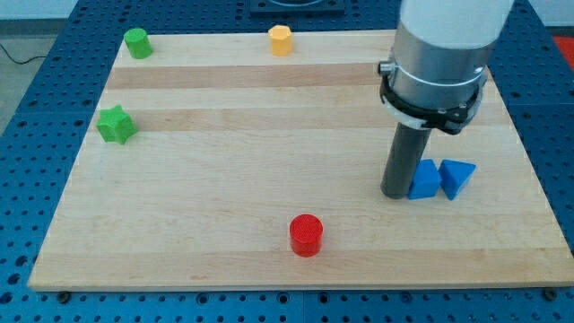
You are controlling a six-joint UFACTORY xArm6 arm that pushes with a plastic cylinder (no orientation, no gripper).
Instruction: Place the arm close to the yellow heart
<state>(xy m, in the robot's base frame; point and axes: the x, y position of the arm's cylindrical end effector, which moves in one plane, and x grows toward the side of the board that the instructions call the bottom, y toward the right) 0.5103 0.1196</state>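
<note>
tip (395,194) touching left side of blue block (424,180) | blue triangular block (456,177) just beside it | red cylinder (306,235) near view's bottom | yellow block (281,40) at top edge | green blocks (137,42), (116,124) at left

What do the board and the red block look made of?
Board: looks like pale wood, joined planks; long grain lines and seams show, with a smooth satin finish. Red cylinder: probably plastic or painted wood; uniform saturated colour, no grain, matte with slight sheen. My tip rests beside the blue blocks, far from it.
</note>
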